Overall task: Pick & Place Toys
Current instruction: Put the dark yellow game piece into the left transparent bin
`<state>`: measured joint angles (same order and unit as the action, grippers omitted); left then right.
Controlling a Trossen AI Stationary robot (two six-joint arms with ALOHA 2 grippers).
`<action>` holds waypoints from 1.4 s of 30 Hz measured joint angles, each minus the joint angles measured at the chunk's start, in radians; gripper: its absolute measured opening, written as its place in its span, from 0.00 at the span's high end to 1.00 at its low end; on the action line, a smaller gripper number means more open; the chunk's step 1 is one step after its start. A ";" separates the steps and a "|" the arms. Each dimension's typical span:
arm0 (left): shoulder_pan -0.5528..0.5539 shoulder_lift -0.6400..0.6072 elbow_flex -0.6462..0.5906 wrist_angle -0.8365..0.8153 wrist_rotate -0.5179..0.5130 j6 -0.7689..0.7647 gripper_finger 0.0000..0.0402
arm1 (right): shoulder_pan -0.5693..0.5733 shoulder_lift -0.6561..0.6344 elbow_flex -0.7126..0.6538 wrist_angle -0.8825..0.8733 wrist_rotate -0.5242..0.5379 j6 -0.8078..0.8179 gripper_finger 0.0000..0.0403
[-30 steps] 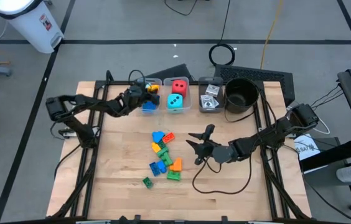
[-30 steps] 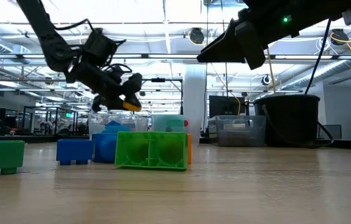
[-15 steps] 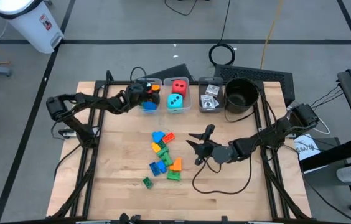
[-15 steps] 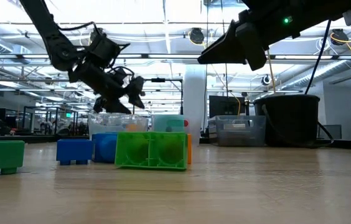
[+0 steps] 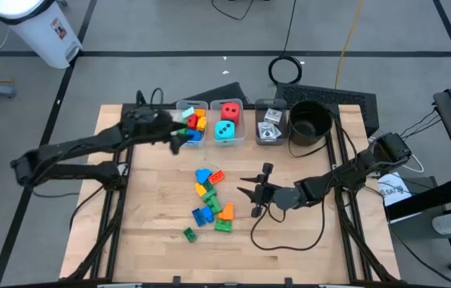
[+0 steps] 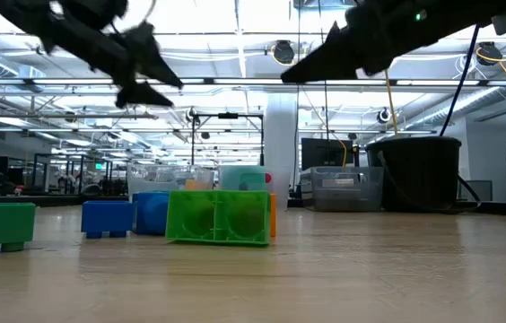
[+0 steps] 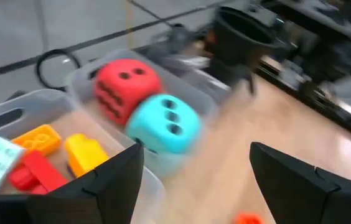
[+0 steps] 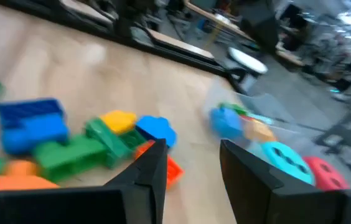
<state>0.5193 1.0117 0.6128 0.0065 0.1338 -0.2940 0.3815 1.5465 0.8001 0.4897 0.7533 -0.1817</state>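
Note:
Loose toy bricks (image 5: 209, 198) lie in a pile mid-table, and a green one (image 5: 189, 233) lies apart, nearer the front. The left clear bin (image 5: 179, 107) holds orange, yellow, red and blue bricks (image 7: 85, 152). The middle bin holds a red die (image 7: 126, 87) and a teal die (image 7: 163, 124). My left gripper (image 5: 179, 138) hovers open and empty just off that left bin's near side (image 7: 197, 180). My right gripper (image 5: 249, 200) hangs open and empty to the right of the pile (image 8: 192, 168), pointing at it.
A third clear bin (image 5: 269, 126) with small cards and a round black pot (image 5: 309, 120) stand along the far edge, right of the dice. Bare wood lies at the near left and near right. Black frame rails (image 5: 115, 200) run down both table sides.
My left gripper has opened over the left bin and let go of a yellow brick, which now lies in that bin. It has then risen and drawn back toward the table's left and near side. My right gripper has rolled a little in place.

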 joint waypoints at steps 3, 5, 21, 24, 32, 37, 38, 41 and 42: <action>-0.063 -0.146 -0.007 -0.113 -0.005 0.057 0.26 | -0.002 -0.014 0.000 -0.007 -0.057 0.034 0.72; -0.110 -0.250 -0.038 -0.117 -0.007 0.081 0.26 | -0.006 -0.026 0.000 -0.018 -0.084 0.061 0.72; -0.293 -0.824 -0.286 -0.215 -0.008 0.134 0.24 | -0.049 -0.068 0.000 -0.049 -0.231 0.170 0.74; -0.293 -0.834 -0.286 -0.189 -0.009 -0.033 0.24 | -0.049 -0.068 0.000 -0.048 -0.231 0.166 0.74; -0.292 -0.834 -0.286 -0.160 -0.009 -0.155 0.24 | -0.067 -0.068 0.000 -0.045 -0.230 0.066 0.74; -0.292 -0.834 -0.286 -0.160 -0.009 -0.157 0.24 | -0.073 -0.068 0.000 -0.045 -0.232 0.008 0.74; -0.292 -0.834 -0.286 -0.160 -0.009 -0.157 0.23 | -0.072 -0.068 0.000 -0.045 -0.233 0.029 0.74; -0.292 -0.834 -0.286 -0.160 -0.009 -0.150 0.23 | -0.072 -0.068 0.000 -0.054 -0.235 0.132 0.74; -0.292 -0.834 -0.286 -0.160 -0.009 -0.150 0.23 | -0.072 -0.068 0.000 -0.058 -0.235 0.167 0.74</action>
<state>0.2276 0.1780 0.3267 -0.1539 0.1246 -0.4438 0.3092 1.4781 0.8005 0.4318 0.5180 -0.0147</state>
